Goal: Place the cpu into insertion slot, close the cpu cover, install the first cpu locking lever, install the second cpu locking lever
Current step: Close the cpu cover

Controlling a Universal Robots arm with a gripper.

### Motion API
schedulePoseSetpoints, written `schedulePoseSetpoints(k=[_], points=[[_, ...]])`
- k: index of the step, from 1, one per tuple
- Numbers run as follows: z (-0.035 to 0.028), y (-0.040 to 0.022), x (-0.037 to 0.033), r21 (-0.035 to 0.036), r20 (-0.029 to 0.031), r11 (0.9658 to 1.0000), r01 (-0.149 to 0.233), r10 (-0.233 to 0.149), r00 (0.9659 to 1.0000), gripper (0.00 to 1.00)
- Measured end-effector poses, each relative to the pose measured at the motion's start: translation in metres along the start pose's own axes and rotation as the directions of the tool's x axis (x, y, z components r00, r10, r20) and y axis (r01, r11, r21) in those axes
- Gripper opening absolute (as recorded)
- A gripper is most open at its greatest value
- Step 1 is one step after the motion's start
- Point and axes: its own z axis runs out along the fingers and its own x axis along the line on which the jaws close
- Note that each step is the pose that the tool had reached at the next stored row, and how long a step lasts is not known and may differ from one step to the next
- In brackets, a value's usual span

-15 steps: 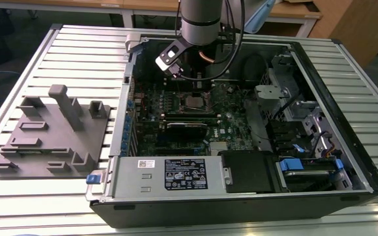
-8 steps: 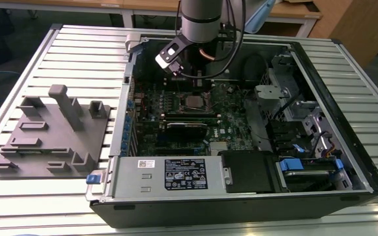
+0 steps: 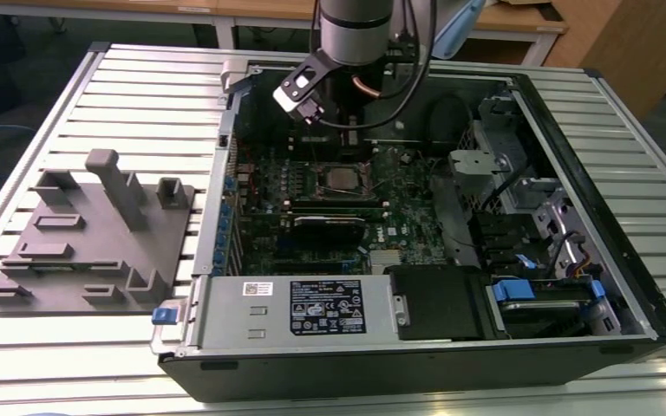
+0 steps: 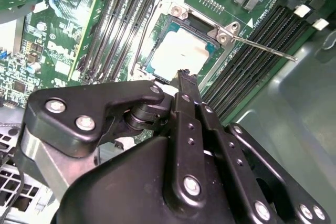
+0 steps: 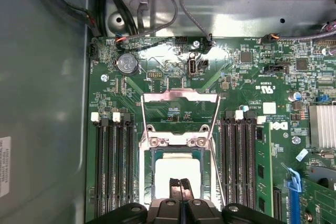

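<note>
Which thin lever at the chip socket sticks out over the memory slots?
The straight lever, crossing the memory slots; the bent lever lies alongside the chip.

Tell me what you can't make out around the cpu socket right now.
First wrist view: the gripper covers one edge of the cpu and of the socket frame.
Second wrist view: the gripper's body hides nearly all of the cpu cover.
Exterior view: the cpu is too small to judge its seating.

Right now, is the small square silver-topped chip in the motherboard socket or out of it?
In. The small square silver-topped chip lies flat and level inside the dark-rimmed motherboard socket in the first wrist view.
</note>
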Motion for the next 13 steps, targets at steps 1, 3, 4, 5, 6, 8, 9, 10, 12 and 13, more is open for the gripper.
schedulePoseSetpoints(k=[1, 3, 4, 5, 6, 8, 9, 10, 12, 13], points=[[-0.0010, 0.0001, 0.0000, 0.0000, -0.0001, 1.0000, 0.000, 0.000, 1.0000, 0.10], [-0.0027, 0.0002, 0.0000, 0.0000, 0.0000, 1.0000, 0.000, 0.000, 1.0000, 0.10], [-0.0031, 0.0002, 0.0000, -0.0001, -0.0001, 1.0000, 0.000, 0.000, 1.0000, 0.10], [-0.0030, 0.0002, 0.0000, -0.0002, -0.0003, 1.0000, 0.000, 0.000, 1.0000, 0.10], [-0.0030, 0.0002, 0.0001, -0.0003, -0.0004, 1.0000, 0.000, 0.000, 1.0000, 0.10], [-0.0032, 0.0002, 0.0000, -0.0001, -0.0001, 1.0000, 0.000, 0.000, 1.0000, 0.10], [-0.0033, 0.0002, 0.0000, -0.0001, -0.0001, 1.0000, 0.000, 0.000, 1.0000, 0.10], [-0.0033, 0.0002, 0.0000, -0.0001, -0.0002, 1.0000, 0.000, 0.000, 1.0000, 0.10], [-0.0045, 0.0002, -0.0001, 0.0003, 0.0005, 1.0000, 0.000, 0.000, 1.0000, 0.10], [-0.0056, 0.0003, 0.0000, 0.0001, 0.0002, 1.0000, 0.000, 0.000, 1.0000, 0.10]])
